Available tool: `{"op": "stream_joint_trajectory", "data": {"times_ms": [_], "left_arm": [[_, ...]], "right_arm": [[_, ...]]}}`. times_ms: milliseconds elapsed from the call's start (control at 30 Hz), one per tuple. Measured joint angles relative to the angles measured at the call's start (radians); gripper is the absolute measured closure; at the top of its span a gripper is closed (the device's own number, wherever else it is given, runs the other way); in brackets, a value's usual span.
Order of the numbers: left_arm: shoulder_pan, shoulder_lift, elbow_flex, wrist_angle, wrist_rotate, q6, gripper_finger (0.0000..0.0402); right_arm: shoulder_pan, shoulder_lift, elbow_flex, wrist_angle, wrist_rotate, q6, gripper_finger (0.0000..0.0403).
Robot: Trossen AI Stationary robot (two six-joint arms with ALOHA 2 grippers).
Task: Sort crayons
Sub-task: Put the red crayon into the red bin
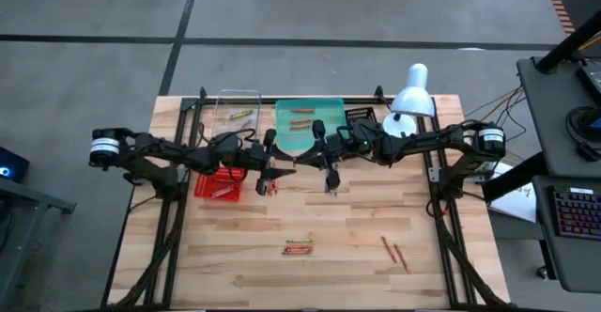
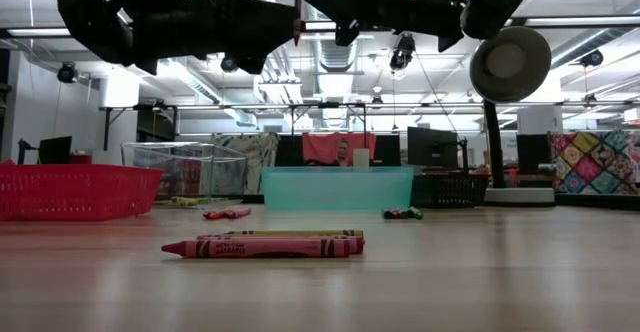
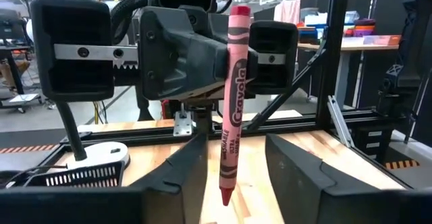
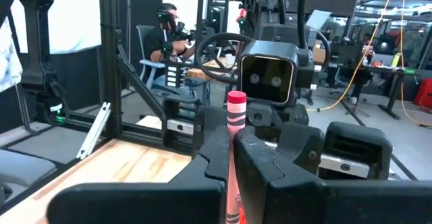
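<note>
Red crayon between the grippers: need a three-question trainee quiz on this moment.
1. True or false: the left gripper is shut on the crayon.
2. Which gripper holds the crayon?
3. How does the crayon hang? A: tip up. B: tip down. C: lying flat.

Key:
1. False. Its fingers stand apart on either side of the crayon.
2. The right gripper, shut on it.
3. B.

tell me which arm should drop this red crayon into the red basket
Left. The left gripper is open, its fingers either side of the red crayon that the shut right gripper holds, and the red basket sits on the left arm's side.
</note>
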State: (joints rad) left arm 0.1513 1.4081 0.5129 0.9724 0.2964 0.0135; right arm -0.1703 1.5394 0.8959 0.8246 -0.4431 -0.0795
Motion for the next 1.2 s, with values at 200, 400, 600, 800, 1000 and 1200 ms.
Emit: {"op": "stream_joint_trajectory", "data": {"times_ms": [200,400,600,800,1000,1200], "left_arm": [[0.000,0.004,0.000,-0.001,-0.001,-0.008,0.0341],[0.000,0.004,0.000,-0.005,-0.002,-0.032,0.0393],[0.001,-0.004,0.000,-0.015,-0.002,-0.047,0.0398],[-0.005,-0.069,0.000,-0.126,0.000,-0.073,0.0399],[-0.010,-0.204,0.000,-0.364,0.000,-0.102,0.0400],[-0.011,-0.374,0.015,-0.811,-0.080,-0.175,0.0400]], "right_arm": [[0.000,0.000,0.000,-0.005,0.000,0.000,0.0394],[0.000,0.000,0.000,-0.007,-0.002,0.097,0.0374],[0.000,-0.005,0.000,-0.016,0.002,0.122,0.0312],[0.000,-0.040,0.000,-0.096,0.002,0.107,0.0274],[-0.013,-0.081,0.000,-0.222,0.027,0.105,0.0266],[-0.022,-0.111,0.000,-0.363,0.090,0.100,0.0266]]}}
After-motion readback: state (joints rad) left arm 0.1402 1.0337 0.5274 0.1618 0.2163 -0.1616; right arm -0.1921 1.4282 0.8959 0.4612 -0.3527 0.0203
